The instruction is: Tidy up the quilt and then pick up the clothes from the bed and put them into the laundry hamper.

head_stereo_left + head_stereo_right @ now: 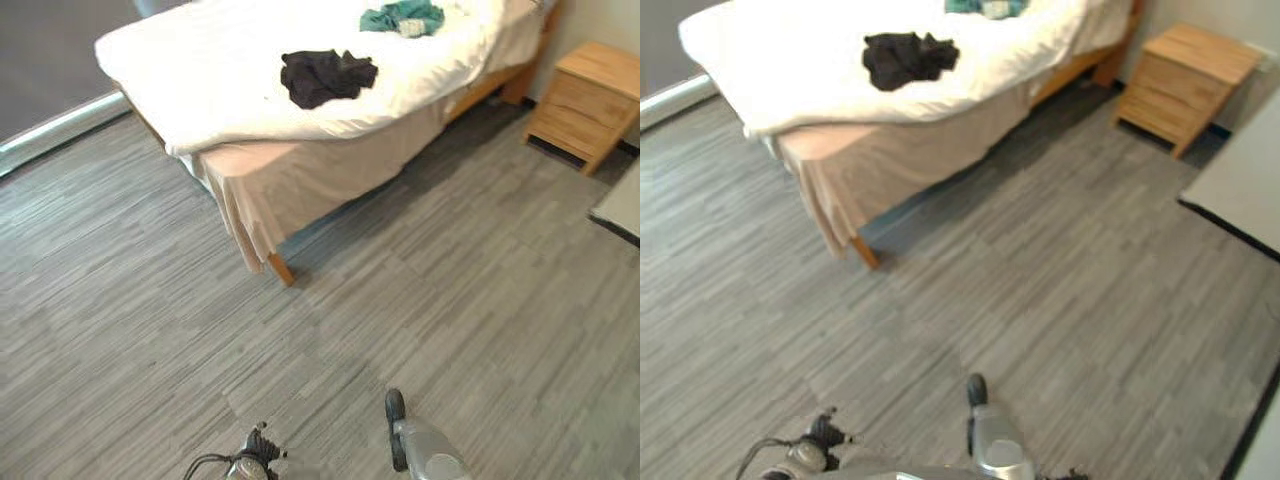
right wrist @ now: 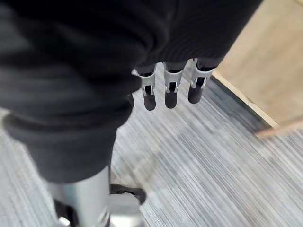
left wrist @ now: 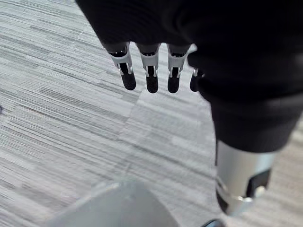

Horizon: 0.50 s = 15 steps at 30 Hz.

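While both hands are hanging over grey floor (image 1: 420, 300), you are seeing left hand (image 3: 156, 28) with fingers (image 3: 151, 78) straight, holding nothing; right hand (image 2: 142, 38) fingers (image 2: 171, 90) also hanging relaxed, empty. White quilt (image 1: 220, 70) is lying across bed (image 1: 300, 180), well apart from both hands. Black clothes (image 1: 325, 75) are sitting mid-quilt, teal clothes (image 1: 402, 17) farther back. Wooden nightstand (image 1: 585, 100) is standing beside bed.
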### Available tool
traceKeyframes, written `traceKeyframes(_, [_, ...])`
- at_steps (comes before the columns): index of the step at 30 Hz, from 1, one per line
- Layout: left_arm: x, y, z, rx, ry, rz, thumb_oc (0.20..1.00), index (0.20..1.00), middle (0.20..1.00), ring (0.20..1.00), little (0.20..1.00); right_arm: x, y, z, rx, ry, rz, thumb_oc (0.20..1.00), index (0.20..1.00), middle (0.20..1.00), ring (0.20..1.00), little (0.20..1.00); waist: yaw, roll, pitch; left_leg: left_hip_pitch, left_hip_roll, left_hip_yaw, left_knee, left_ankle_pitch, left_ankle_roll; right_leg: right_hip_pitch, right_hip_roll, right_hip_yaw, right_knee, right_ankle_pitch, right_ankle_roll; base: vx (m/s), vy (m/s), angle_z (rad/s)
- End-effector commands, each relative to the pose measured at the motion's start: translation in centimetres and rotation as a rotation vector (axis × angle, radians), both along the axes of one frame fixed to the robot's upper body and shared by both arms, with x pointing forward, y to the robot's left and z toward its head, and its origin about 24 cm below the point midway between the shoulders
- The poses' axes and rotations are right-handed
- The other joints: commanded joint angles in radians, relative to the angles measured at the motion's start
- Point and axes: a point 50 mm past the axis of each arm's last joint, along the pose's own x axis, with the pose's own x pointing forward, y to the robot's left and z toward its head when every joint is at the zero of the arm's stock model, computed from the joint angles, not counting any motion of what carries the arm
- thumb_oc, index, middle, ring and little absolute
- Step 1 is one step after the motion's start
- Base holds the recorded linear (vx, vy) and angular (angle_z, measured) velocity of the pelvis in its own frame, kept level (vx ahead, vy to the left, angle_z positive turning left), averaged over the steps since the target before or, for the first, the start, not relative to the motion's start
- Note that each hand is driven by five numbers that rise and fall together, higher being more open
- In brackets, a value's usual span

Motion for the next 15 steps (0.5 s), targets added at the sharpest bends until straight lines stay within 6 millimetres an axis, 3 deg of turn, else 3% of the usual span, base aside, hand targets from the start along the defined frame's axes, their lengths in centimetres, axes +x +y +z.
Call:
traceKeyframes(1, [2.3,0.1,1.2,0.004,-0.132,0.033,1.0,1.0,1.0,1.0,1.0,3.3,-1.0,1.1,-0.077,-0.096,0.115,1.0,1.0,1.0,1.0,1.0,0.038,-0.042,0.049,0.074,-0.024,0.245,-0.309,-0.146,0.083,0.132,-0.056,0.032,-0.096,-0.124,0.121,0.62,-0.01,0.04])
traceKeyframes(4, [1.9,-0.4,1.0,-0.013,-0.129,0.043,1.0,1.0,1.0,1.0,1.0,4.6,-0.7,1.5,-0.071,-0.149,0.152,1.0,1.0,1.0,1.0,1.0,0.06,-0.041,0.027,0.045,-0.049,0.316,-0.62,-0.145,0.085,0.203,-0.066,0.021,-0.115,-0.162,0.145,0.43,0.101,0.1])
traceKeyframes(5, [1.9,-0.4,1.0,-0.013,-0.129,0.043,1.0,1.0,1.0,1.0,1.0,4.6,-0.7,1.5,-0.071,-0.149,0.152,1.0,1.0,1.0,1.0,1.0,0.061,-0.043,0.026,0.046,-0.051,0.317,-0.626,-0.14,0.086,0.201,-0.067,0.022,-0.115,-0.161,0.145,0.43,0.123,-0.08])
traceKeyframes(6, [1.2,-0.6,0.6,-0.004,-0.094,0.007,1.0,1.0,1.0,1.0,1.0,5.0,-0.5,1.6,-0.063,-0.169,0.155,1.0,1.0,1.0,1.0,1.0,0.07,-0.034,0.006,0.03,-0.043,0.38,-0.771,-0.1,0.077,0.254,-0.051,0.005,-0.119,-0.203,0.149,0.28,0.075,-0.12])
traceKeyframes(9, [0.3,-0.2,0.3,0.006,-0.059,0.025,1.0,1.0,1.0,1.0,1.0,4.7,-0.5,1.5,-0.065,-0.165,0.147,1.0,1.0,1.0,1.0,1.0,0.07,-0.027,-0.009,0.059,-0.037,0.436,-0.851,-0.094,0.077,0.3,-0.039,-0.017,-0.109,-0.243,0.157,0.43,0.135,-0.01])
traceKeyframes(10, [-0.5,0.1,0.0,0.005,-0.035,0.064,1.0,1.0,1.0,1.0,1.0,4.5,-0.1,1.3,-0.056,-0.166,0.144,1.0,1.0,1.0,1.0,1.0,0.074,-0.021,-0.017,0.1,-0.047,0.445,-0.908,-0.07,0.102,0.299,-0.028,-0.028,-0.048,-0.246,0.161,0.47,0.225,0.05])
traceKeyframes(11, [-1.1,0.1,-0.3,-0.003,-0.01,0.068,1.0,1.0,1.0,1.0,1.0,4.3,0.6,1.1,-0.038,-0.165,0.139,1.0,1.0,1.0,1.0,1.0,0.072,-0.022,-0.027,0.146,-0.07,0.423,-0.963,-0.084,0.124,0.261,-0.031,-0.045,0.093,-0.251,0.181,0.4,0.23,0.1])
traceKeyframes(14, [-1.5,1.1,-0.3,0.036,0.036,-0.001,1.0,1.0,1.0,1.0,1.0,4.8,1.8,1.0,0.003,-0.176,0.153,1.0,1.0,1.0,1.0,1.0,0.042,-0.021,-0.006,0.211,-0.072,0.408,-0.967,-0.134,0.154,0.091,-0.051,-0.024,0.429,-0.17,0.256,0.21,0.151,0.52])
traceKeyframes(15, [-1.5,1.1,-0.3,0.036,0.036,-0.001,1.0,1.0,1.0,1.0,1.0,4.8,1.8,1.0,0.004,-0.176,0.153,1.0,1.0,1.0,1.0,1.0,0.043,-0.022,-0.007,0.209,-0.074,0.409,-0.967,-0.135,0.154,0.088,-0.052,-0.023,0.434,-0.172,0.256,0.1,0.1,0.7])
